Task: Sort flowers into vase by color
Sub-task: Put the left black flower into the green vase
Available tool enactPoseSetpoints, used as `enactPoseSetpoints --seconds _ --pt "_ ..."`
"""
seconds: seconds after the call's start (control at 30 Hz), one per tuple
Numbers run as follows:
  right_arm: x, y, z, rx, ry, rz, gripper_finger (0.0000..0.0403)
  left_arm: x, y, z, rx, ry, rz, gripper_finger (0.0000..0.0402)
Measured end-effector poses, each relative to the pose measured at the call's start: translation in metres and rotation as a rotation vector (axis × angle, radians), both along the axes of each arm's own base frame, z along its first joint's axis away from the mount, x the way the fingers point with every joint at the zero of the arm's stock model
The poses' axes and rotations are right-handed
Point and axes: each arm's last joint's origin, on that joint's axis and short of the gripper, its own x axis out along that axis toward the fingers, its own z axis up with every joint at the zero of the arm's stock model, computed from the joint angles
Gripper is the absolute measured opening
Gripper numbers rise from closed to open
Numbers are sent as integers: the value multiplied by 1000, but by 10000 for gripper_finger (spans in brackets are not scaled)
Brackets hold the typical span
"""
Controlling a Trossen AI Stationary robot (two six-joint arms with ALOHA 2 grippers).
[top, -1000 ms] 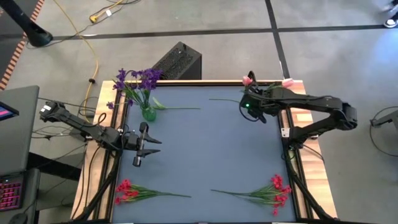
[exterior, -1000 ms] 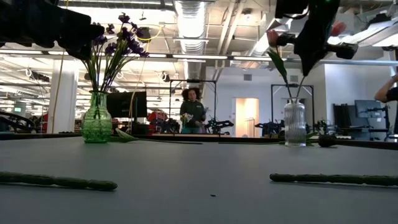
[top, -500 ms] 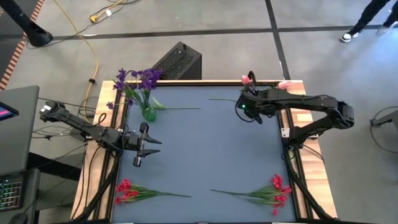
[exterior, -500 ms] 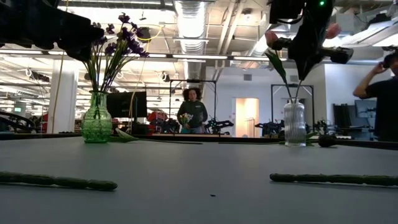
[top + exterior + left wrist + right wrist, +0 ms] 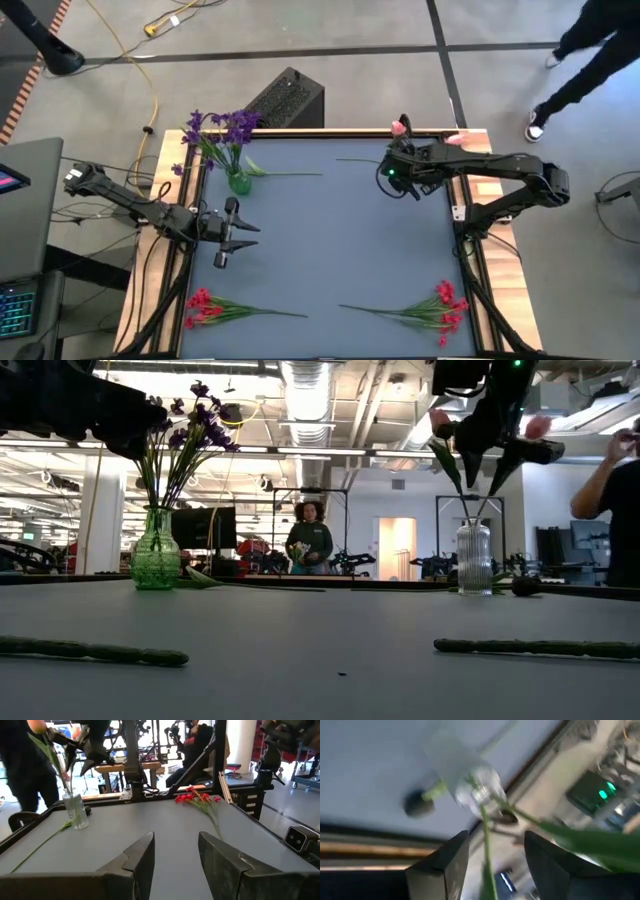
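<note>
Above the clear vase (image 5: 474, 558) holding pink tulips (image 5: 441, 422), the right hand (image 5: 487, 460) hangs released.

Right claw (image 5: 487, 460) hangs high, fingers spread; left claw (image 5: 222, 240) waits open.

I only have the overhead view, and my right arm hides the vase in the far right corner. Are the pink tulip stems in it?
Observer: Yes. From table level, the stems of both pink tulips run down into the clear vase, which stands upright.
Operator: Is the right gripper clamped on a stem?
Observer: No. The right gripper hangs above the vase with its fingers apart.
Operator: And the left gripper, is it holding anything?
Observer: No. Its wrist camera shows the left gripper open with nothing between the fingers.
</note>
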Motion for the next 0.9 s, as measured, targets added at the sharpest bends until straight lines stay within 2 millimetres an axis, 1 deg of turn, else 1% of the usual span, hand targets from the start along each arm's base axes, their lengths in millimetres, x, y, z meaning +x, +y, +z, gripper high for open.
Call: enactPoseSetpoints --seconds 0.1,0.33,0.7,0.9 --pt "2 6 -1 59 -52 -12 227 0 0 -1 3 7 0 141" --pt "4 24 -3 182 -137 -80 226 0 0 -1 4 11 0 141" --pt "5 65 -2 384 -266 -162 225 0 0 -1 5 14 -1 141" --pt "5 87 -2 549 -361 -305 225 0 0 -2 -14 23 -2 141"
